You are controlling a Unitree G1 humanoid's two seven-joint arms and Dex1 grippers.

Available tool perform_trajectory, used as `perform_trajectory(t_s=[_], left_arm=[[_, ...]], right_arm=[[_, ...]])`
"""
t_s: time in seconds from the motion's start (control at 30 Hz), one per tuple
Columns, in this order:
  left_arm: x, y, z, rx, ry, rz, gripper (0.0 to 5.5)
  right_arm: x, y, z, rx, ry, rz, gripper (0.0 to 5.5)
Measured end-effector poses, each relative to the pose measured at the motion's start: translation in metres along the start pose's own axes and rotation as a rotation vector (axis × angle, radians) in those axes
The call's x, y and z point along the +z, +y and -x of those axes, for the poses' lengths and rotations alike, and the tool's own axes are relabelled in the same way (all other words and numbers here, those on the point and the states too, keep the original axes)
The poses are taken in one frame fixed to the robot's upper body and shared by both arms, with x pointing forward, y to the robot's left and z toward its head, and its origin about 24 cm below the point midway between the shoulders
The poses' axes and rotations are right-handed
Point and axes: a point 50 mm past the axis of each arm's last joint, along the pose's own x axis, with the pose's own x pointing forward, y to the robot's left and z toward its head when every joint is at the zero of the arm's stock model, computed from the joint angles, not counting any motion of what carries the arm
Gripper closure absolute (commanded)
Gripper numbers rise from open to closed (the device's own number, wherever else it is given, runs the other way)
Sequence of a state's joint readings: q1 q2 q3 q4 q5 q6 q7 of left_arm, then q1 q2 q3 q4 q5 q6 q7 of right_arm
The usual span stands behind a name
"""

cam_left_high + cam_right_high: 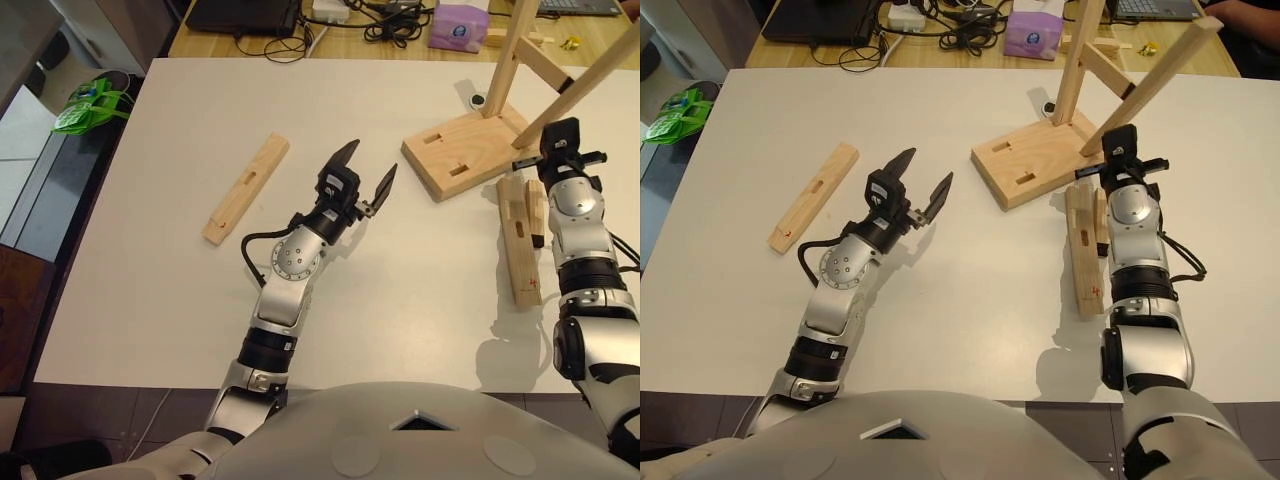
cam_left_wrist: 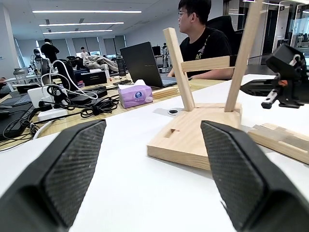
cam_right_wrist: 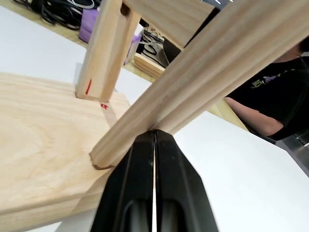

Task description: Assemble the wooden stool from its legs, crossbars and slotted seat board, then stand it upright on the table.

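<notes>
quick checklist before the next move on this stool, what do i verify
1. Left gripper open and empty: ok.
2. Right gripper ready to grasp: not ok, shut at the foot of the leaning leg.
3. Leaning leg fully seated in the seat board: cannot tell.
4. Empty slots in the board unblocked: ok.
5. Loose leg lying free near the left gripper: ok.
6. Wooden pieces clear of the right arm: cannot tell.

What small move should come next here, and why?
Probably swing the left gripper, jaws open, to the loose leg lying to its left and close on it. The seat board has two empty slots, and the right gripper, jaws shut, is busy against the base of a fitted leg.
</notes>
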State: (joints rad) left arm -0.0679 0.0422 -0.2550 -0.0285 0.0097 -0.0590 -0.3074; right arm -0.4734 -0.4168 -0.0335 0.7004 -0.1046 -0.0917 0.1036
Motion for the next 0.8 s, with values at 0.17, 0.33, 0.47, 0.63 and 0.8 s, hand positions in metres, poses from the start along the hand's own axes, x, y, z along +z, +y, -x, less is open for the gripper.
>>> perform_trajectory(t_s=[0.17, 0.33, 0.47, 0.63, 0.8], left_arm=[[-0.002, -0.001, -0.001, 0.007, 0.004, 0.003, 1.87], [-0.002, -0.001, -0.002, 0.01, 0.002, 0.003, 1.87], [-0.004, -0.001, -0.003, 0.01, 0.009, 0.004, 1.87], [-0.004, -0.001, -0.004, 0.006, 0.009, 0.001, 1.87], [-0.004, -0.002, -0.006, 0.006, 0.003, -0.001, 1.87]], right_arm=[[0.02, 0.037, -0.002, 0.192, -0.087, -0.033, 5.49], [0.023, 0.039, -0.002, 0.23, -0.095, -0.026, 5.49], [0.027, 0.057, 0.009, 0.453, -0.097, 0.045, 5.49], [0.037, 0.079, 0.025, 0.618, -0.116, 0.064, 5.49], [0.065, 0.102, 0.014, 0.557, -0.196, 0.0, 5.49]])
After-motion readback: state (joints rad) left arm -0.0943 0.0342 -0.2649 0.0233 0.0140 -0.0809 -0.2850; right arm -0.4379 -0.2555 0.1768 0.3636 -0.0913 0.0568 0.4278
